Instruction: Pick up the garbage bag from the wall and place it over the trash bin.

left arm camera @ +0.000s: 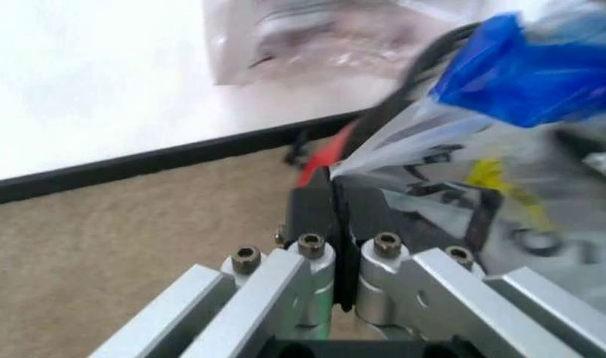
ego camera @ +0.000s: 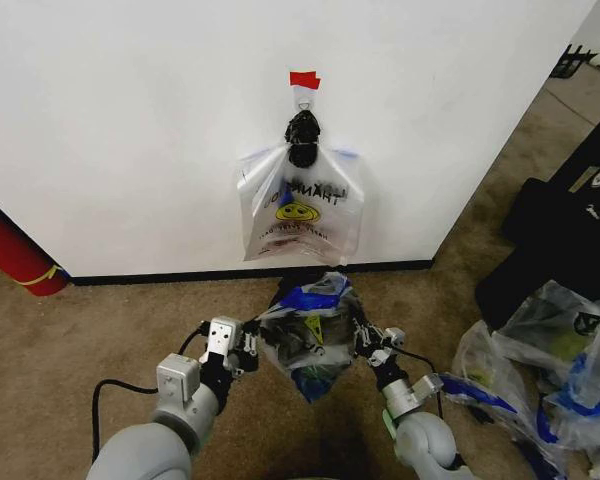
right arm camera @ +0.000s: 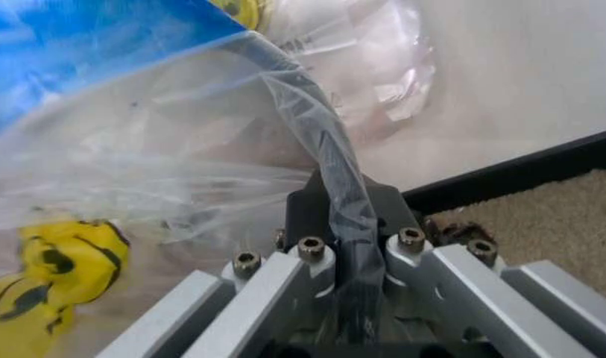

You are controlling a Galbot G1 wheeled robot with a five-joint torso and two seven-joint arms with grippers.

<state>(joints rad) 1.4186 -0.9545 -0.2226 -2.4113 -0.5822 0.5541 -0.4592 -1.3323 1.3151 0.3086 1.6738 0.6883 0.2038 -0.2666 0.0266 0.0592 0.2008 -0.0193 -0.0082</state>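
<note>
Both claws stretch the garbage bag open, low in front of the wall.

From the head view, the left claw [ego camera: 248, 345] and right claw [ego camera: 365, 345] each pinch one side of the garbage bag [ego camera: 310, 345], pulling apart, seemingly to spread its mouth for the bin; one more smiley bag [ego camera: 300, 205] hangs on the hook [ego camera: 303, 95] under one red tape strip [ego camera: 304, 79], and stuffed bags [ego camera: 550, 375] lie on the floor to the right. In the left wrist view, the left claw [left arm camera: 335, 205] is clenched on a thin fold of plastic [left arm camera: 402, 145] below the blue band [left arm camera: 531, 67]. In the right wrist view, the right claw [right arm camera: 344, 216] grips a twisted strand [right arm camera: 323, 142] of the bag.
</note>
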